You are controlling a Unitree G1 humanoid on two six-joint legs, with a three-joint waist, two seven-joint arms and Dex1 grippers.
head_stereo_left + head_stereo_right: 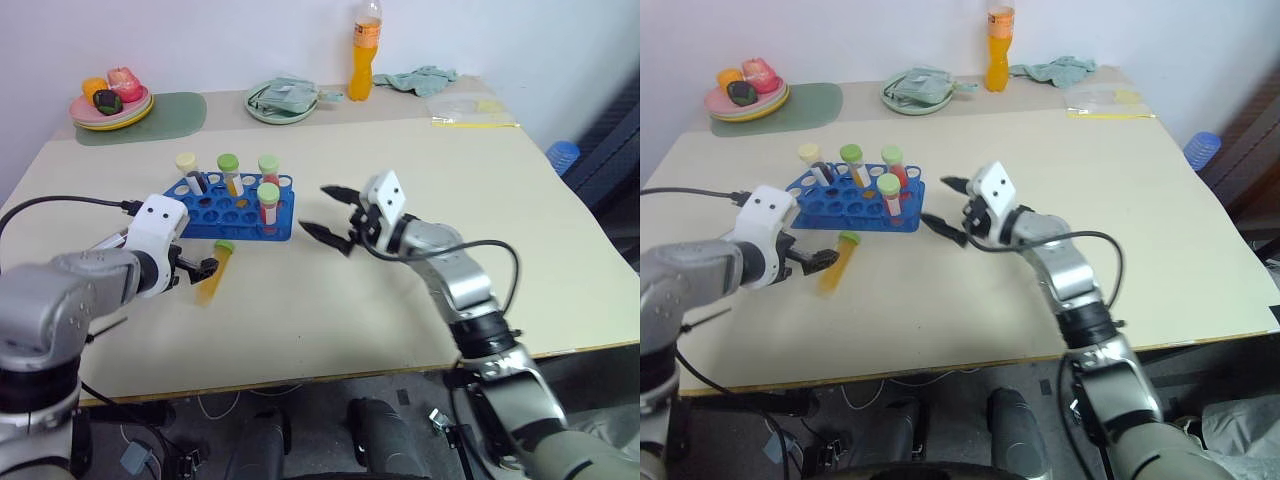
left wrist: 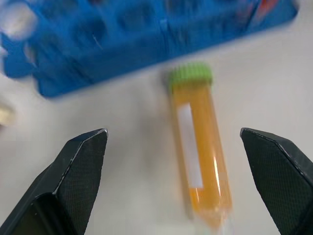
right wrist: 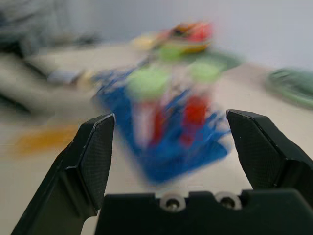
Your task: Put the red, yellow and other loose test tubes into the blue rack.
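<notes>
Left eye view: four capped tubes (image 1: pixel 268 203) stand in the blue rack (image 1: pixel 230 208); one yellow tube (image 1: pixel 214 272) lies loose at left centre. Both end effectors, left (image 1: pixel 207 267) and right (image 1: pixel 334 213), gape wide, empty.

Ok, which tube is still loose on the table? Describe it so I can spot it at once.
Find the low bright blue plastic tube rack on the cream tabletop. Just in front of its near edge lies a clear plastic tube of yellow-orange liquid with a green cap, between the open left gripper's fingers. Unlike the tubes that stand upright in the rack, it lies flat.
</notes>
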